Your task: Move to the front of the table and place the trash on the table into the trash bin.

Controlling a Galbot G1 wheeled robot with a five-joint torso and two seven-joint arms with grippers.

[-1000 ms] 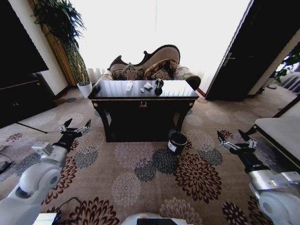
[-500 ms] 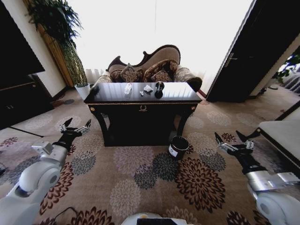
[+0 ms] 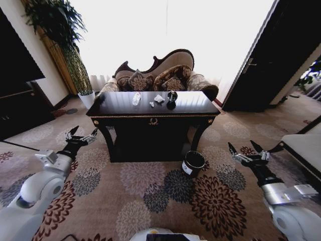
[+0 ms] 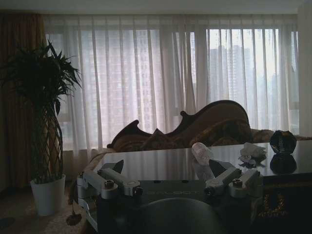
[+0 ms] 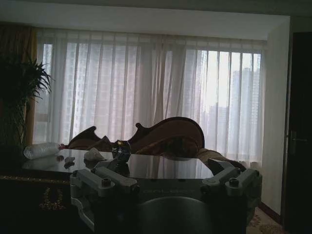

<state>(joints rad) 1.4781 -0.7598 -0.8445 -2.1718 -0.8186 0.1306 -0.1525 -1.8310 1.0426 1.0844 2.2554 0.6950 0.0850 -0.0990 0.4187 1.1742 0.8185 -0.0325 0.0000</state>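
Sofa (image 3: pixel 160 73) behind table (image 3: pixel 150 108), plant (image 3: pixel 65 45) leftward

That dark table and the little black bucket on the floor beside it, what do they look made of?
The large dark brown-black table looks like lacquered wood: its glossy top mirrors the bright window, and it has thin gold trim and carved legs. The small black cylindrical bucket could be metal or hard plastic; its rim shines and a white label sits on its side, but the look leaves it open.

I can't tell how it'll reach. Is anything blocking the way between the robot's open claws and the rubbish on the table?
Nothing visible does. The left gripper and right gripper hang open over bare carpet, short of the table; the trash lies exposed on top.
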